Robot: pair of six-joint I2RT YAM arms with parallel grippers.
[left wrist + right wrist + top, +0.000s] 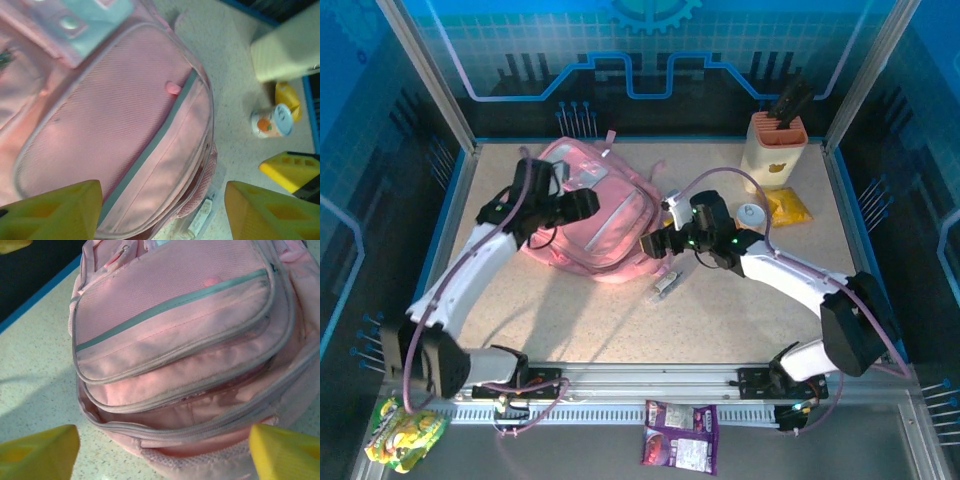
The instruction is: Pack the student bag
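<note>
The student bag [605, 235] is a large pink backpack lying flat at the back left of the table. Its main zip gapes, showing the pink lining [200, 405]. My left gripper [582, 207] hovers over the bag's top side; in the left wrist view its yellow fingers [55, 212] stand wide apart above the bag's front panel [115, 115], holding nothing. My right gripper [653, 244] sits at the bag's right edge, open too, with its fingers [285, 452] spread either side of the zip opening and the bag [170, 300] ahead of it.
A small clear-wrapped item [665, 285] lies on the table just below the bag's right corner. At the back right stand a cream pen holder [775, 150], a small can [750, 215] and a yellow packet [788, 208]. Two snack packets [682, 435] lie in front of the arm bases.
</note>
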